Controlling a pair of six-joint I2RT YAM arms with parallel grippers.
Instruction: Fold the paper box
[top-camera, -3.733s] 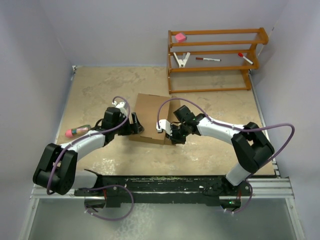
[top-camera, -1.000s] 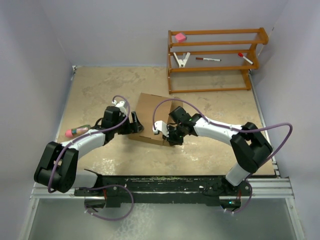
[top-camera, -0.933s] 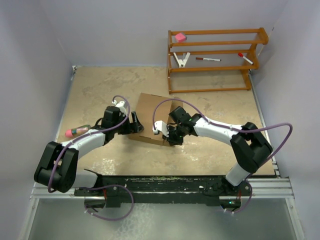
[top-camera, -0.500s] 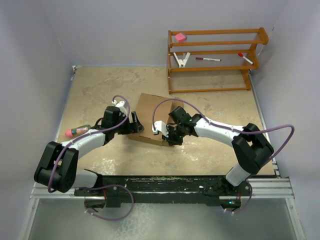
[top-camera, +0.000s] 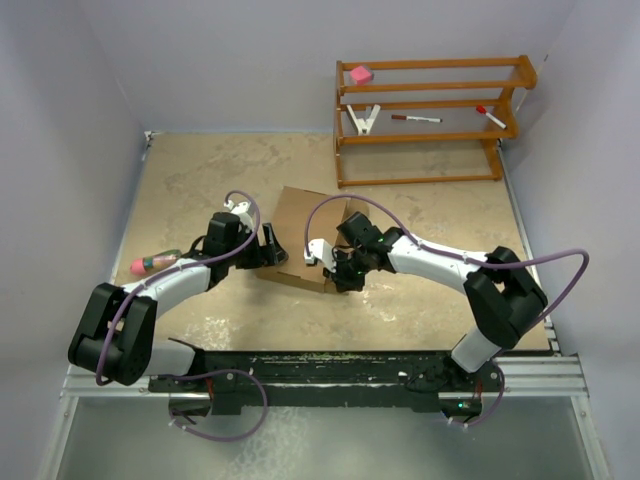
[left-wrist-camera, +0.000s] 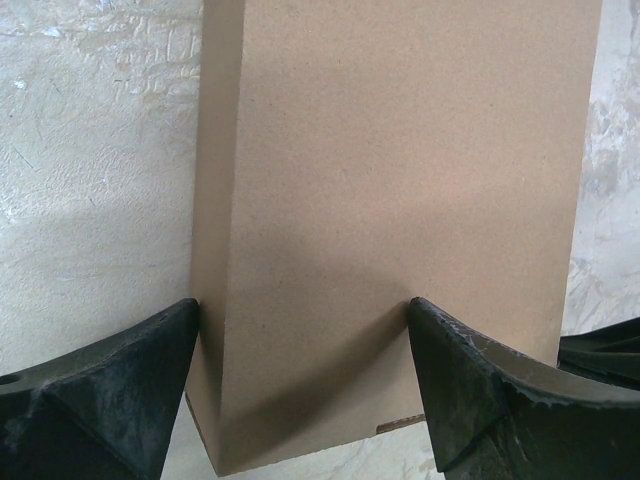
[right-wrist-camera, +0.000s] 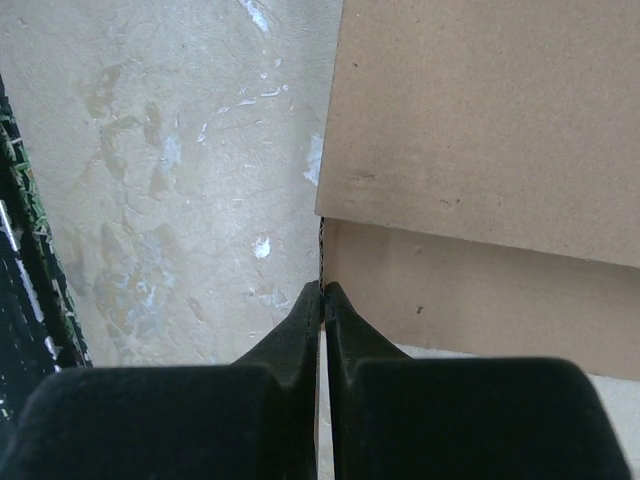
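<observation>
The paper box (top-camera: 305, 235) lies in the middle of the surface (top-camera: 200, 180), between the two arms. The left tool (left-wrist-camera: 305, 312) stands wide at the box's end. The right tool (right-wrist-camera: 322, 292) is pinched together on a thin cardboard edge, with its tips at a box corner.

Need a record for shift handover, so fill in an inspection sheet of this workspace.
Surface: mottled beige table, pale scuff marks.
Job's things: paper box at centre between both arms, one side folded up.
Clutter: pink-tipped object beside the left arm; pink block, white clip and two markers on the rack.
Grippers: left gripper open, astride the box's folded side; right gripper shut, tips at a box edge.
Cables: purple cables loop off both arms; the right one arches over the box.
Surroundings: wooden rack far right; plain walls.
</observation>
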